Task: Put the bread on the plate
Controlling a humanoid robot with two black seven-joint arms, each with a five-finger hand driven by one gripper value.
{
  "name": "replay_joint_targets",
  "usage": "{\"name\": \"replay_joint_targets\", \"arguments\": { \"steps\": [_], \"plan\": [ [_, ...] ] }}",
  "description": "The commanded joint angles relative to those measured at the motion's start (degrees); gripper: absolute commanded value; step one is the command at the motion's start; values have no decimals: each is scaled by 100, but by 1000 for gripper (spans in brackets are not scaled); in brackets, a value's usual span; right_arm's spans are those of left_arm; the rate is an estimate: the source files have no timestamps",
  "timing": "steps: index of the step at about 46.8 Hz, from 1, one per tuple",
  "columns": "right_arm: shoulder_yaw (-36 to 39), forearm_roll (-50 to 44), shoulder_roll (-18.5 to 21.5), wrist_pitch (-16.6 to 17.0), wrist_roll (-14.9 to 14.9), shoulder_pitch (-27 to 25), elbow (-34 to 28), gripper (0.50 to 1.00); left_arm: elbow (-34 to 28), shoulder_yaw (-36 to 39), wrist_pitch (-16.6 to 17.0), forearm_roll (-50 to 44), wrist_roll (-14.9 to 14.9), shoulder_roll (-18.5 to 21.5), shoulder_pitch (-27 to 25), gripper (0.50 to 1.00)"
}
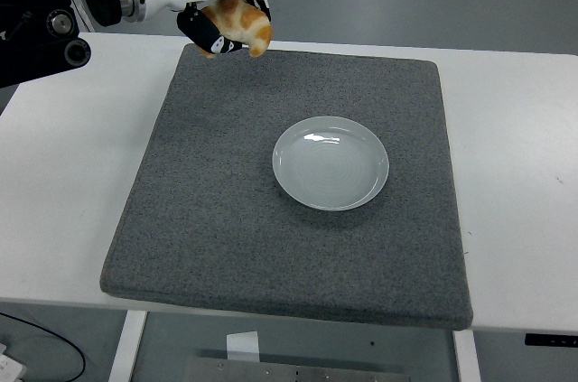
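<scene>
My left hand (pixel 228 21) is raised high above the far left corner of the grey mat (pixel 226 219), its fingers curled around a golden-brown piece of bread (pixel 246 21). The bread hangs in the air, up and to the left of the plate. The round pale grey plate (pixel 330 163) lies bare on the mat, right of centre. My right arm is out of view.
The grey mat covers most of the white table (pixel 515 147). The black left forearm (pixel 45 16) comes in from the upper left corner. The table's near edge runs along the bottom, with floor beyond it.
</scene>
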Motion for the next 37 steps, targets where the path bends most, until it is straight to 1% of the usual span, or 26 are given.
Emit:
{"name": "replay_joint_targets", "arguments": {
  "steps": [1,5,14,26,37],
  "plan": [
    [0,0,0,0,5,0,0,932,7,-103,-83,-51,0,-27,-1,500],
    [0,0,0,0,5,0,0,932,7,-191,-162,-86,0,-62,-9,500],
    [0,0,0,0,5,0,0,932,16,-288,-215,-182,0,-247,-18,500],
    [0,0,0,0,-4,0,0,932,77,-350,-267,-174,9,-748,70,500],
    [0,0,0,0,-4,0,0,932,156,-332,-267,-121,9,-985,148,500]
  ]
}}
